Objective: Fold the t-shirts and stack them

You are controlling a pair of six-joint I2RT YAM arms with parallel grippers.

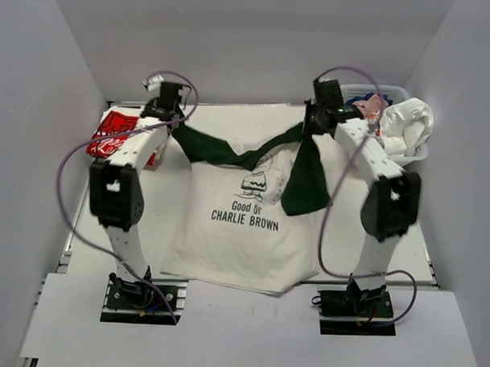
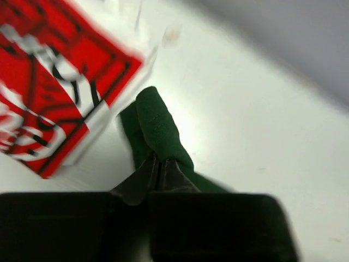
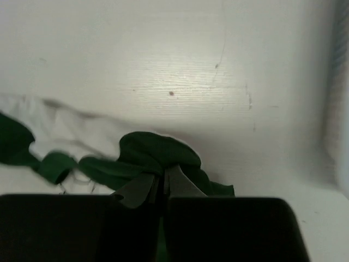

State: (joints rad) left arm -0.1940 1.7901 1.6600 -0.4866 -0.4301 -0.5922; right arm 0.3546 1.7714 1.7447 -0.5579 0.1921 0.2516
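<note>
One white t-shirt [image 1: 305,182] with green sleeves and shoulders

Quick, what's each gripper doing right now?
Left gripper: shut on the dark green part of the white t-shirt.
Right gripper: shut on the dark green part of the same t-shirt.

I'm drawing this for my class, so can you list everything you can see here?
white t-shirt: one, white with black print and dark green sleeves and shoulders, stretched out mid-table
red-and-white t-shirt: one, far left corner
basket: one, white, far right corner
bunched clothes: several, white, pink, blue, in the basket
table: one, white
left gripper: one, black, shut on green part of white t-shirt
right gripper: one, black, shut on green part of white t-shirt
</note>
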